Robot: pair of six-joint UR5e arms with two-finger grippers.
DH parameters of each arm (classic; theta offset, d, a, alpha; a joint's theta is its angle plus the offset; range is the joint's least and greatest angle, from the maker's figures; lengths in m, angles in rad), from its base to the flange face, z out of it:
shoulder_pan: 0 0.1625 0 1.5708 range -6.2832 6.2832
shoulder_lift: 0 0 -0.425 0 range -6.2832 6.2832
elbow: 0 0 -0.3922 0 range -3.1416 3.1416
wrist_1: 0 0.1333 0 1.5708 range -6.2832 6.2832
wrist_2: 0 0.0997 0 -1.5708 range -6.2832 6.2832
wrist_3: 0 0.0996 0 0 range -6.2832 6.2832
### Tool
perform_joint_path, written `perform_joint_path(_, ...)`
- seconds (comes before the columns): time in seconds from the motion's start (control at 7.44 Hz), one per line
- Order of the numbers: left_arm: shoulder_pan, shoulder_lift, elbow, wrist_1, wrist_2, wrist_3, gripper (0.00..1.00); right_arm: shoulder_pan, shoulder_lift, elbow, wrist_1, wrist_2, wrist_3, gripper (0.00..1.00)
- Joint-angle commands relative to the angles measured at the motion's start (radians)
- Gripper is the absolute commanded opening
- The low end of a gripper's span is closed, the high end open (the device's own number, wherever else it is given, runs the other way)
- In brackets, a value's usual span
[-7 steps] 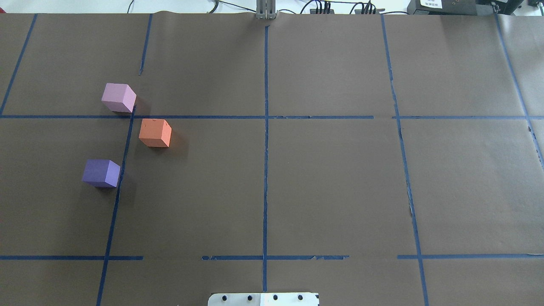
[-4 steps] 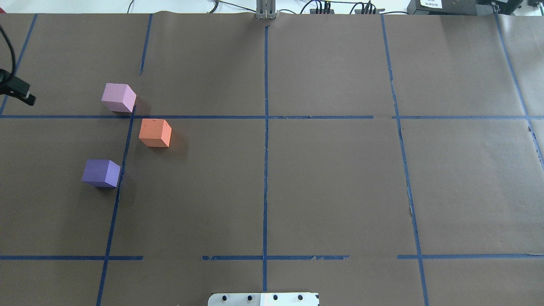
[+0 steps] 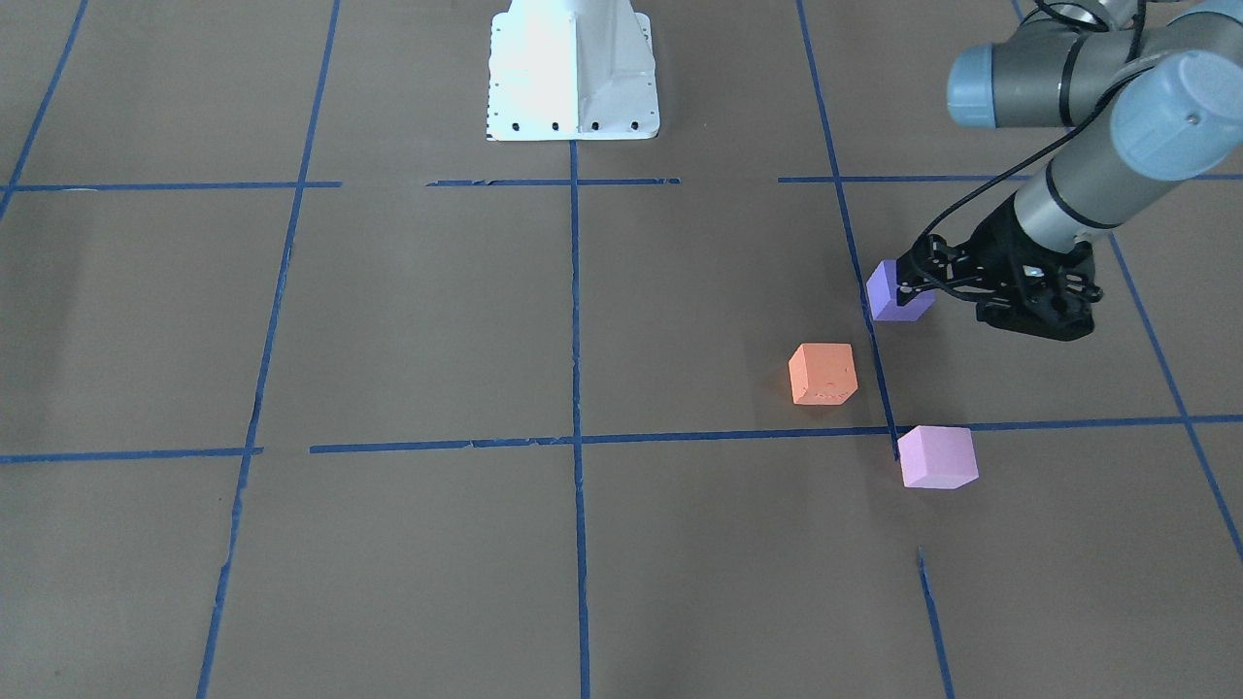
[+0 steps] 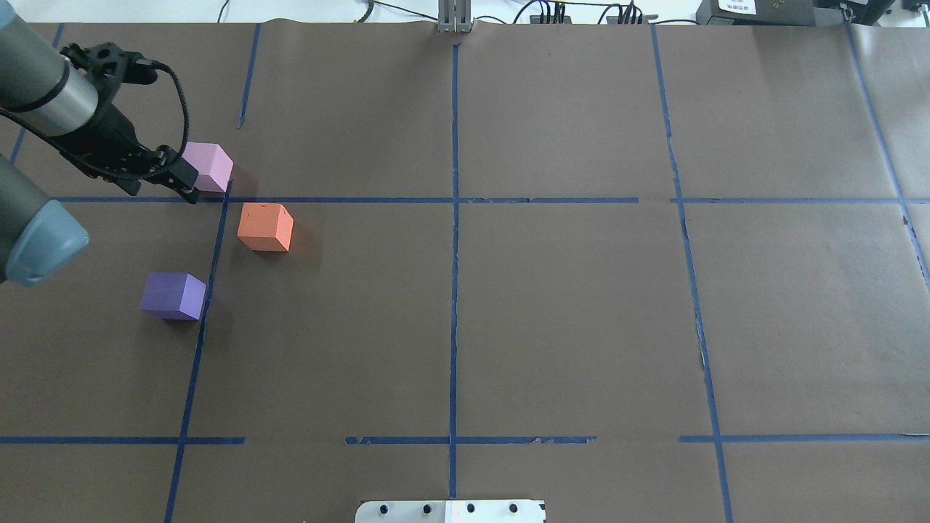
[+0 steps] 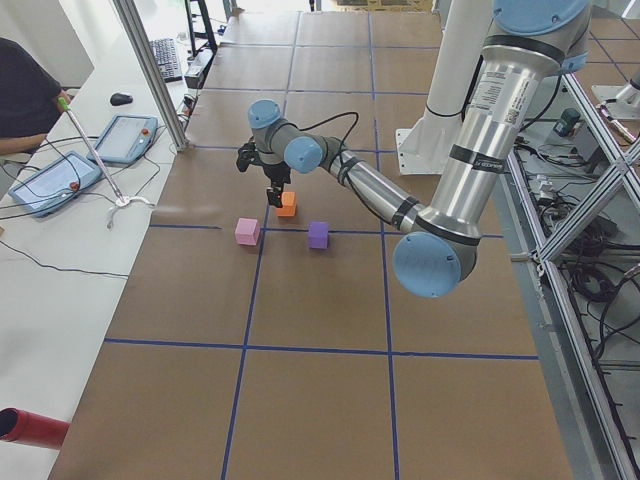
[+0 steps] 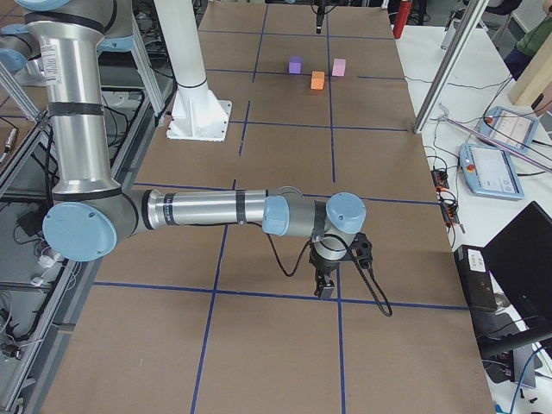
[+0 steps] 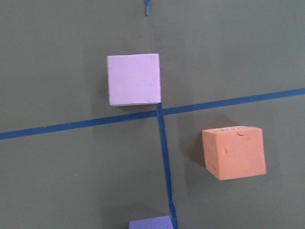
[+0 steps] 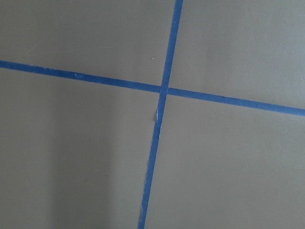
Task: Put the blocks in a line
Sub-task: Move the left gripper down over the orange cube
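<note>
Three cubes lie apart on the brown table at my left. The pink-lilac block [image 4: 211, 165] is farthest, the orange block [image 4: 265, 226] is in the middle and more to the right, and the violet-blue block [image 4: 173, 295] is nearest. They also show in the front view as the pink block [image 3: 937, 456], the orange block [image 3: 823, 373] and the violet block [image 3: 893, 291]. My left gripper [image 4: 187, 187] hovers above the table just left of the pink block. It is wide open and holds nothing. My right gripper [image 6: 325, 289] hangs over bare table far to the right; it is empty, but I cannot tell whether it is open or shut.
Blue tape lines [image 4: 454, 290] divide the brown table cover into a grid. The white robot base [image 3: 573, 68] stands at the near middle edge. A side table with tablets [image 5: 120, 140] and a person lies beyond the far edge.
My left arm has swung in from the left edge, and its gripper now reaches the pink block's left side. The blocks have not moved.
</note>
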Motion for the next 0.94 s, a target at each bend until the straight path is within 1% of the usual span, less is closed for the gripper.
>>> perform_joint_path(0.0, 0.059, -0.066, 0.097, -0.037, 0.001, -0.003, 1.00, 0.000, 0.000, 0.000, 0.000, 0.000, 0.000, 1.00)
perform_joint_path(0.13, 0.064, -0.094, 0.139, -0.049, 0.000, -0.012, 1.00, 0.000, 0.000, 0.000, 0.000, 0.000, 0.000, 1.00)
perform_joint_path(0.27, 0.067, -0.129, 0.188, -0.067, -0.003, -0.094, 1.00, 0.000, 0.000, 0.000, 0.000, 0.000, 0.000, 1.00)
perform_joint_path(0.54, 0.095, -0.139, 0.242, -0.122, -0.006, -0.188, 1.00, 0.000, 0.000, 0.000, 0.000, 0.000, 0.000, 1.00)
perform_joint_path(0.67, 0.099, -0.142, 0.246, -0.164, -0.009, -0.296, 1.00, 0.000, 0.000, 0.000, 0.000, 0.000, 0.000, 1.00)
perform_joint_path(0.81, 0.104, -0.142, 0.246, -0.167, -0.009, -0.370, 1.00, 0.000, 0.000, 0.000, 0.000, 0.000, 0.000, 1.00)
